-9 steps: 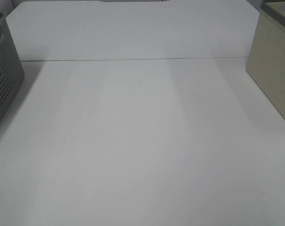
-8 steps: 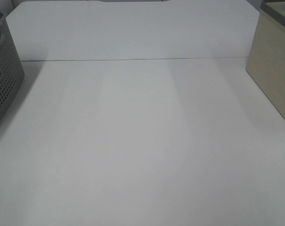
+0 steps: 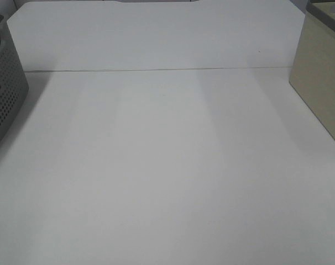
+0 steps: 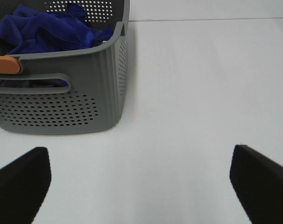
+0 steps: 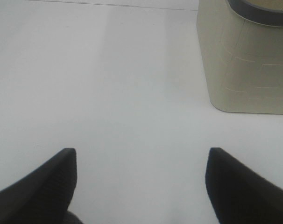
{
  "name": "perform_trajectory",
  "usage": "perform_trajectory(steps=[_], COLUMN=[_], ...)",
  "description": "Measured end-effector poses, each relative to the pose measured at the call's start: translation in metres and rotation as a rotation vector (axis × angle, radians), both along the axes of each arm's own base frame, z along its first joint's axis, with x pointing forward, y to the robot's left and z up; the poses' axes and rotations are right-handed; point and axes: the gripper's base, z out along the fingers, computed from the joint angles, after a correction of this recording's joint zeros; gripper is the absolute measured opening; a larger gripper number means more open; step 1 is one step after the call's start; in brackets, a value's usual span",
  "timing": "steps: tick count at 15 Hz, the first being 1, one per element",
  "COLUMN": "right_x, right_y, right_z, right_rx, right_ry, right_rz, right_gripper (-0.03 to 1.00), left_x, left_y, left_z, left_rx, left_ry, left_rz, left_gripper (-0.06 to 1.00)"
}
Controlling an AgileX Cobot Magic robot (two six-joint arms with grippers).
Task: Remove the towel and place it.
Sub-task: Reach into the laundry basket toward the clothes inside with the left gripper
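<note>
The towel (image 4: 48, 30) is a crumpled deep-blue cloth lying inside the grey perforated basket (image 4: 71, 100), seen in the left wrist view. My left gripper (image 4: 141, 179) stands open over the white table, well short of the basket, with nothing between its black fingers (image 4: 20, 182). My right gripper (image 5: 141, 186) is open too, above bare table, with the beige bin (image 5: 249, 60) ahead of it and to one side. Neither gripper shows in the exterior high view.
In the exterior high view the grey basket (image 3: 4, 88) sits at the table's left edge and the beige bin (image 3: 322, 77) at the right edge. A white back panel (image 3: 156, 36) closes the far side. An orange-brown handle (image 4: 5, 64) shows on the basket's rim.
</note>
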Motion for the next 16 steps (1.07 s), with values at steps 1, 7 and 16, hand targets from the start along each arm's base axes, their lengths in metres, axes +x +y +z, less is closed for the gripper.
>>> perform_trajectory(steps=[1,7,16], right_x=[0.0000,0.0000,0.0000], right_y=[0.0000,0.0000,0.0000], right_z=[0.0000,0.0000,0.0000], right_rx=[0.000,0.000,0.000], right_ry=[0.000,0.000,0.000], right_rz=[0.000,0.000,0.000], right_gripper=[0.75,0.75,0.75], left_x=[0.0000,0.0000,0.0000], left_y=[0.0000,0.0000,0.0000], left_z=[0.0000,0.0000,0.0000], left_rx=[0.000,0.000,0.000], left_ry=[0.000,0.000,0.000], left_rz=[0.000,0.000,0.000], left_gripper=[0.99,0.99,0.99])
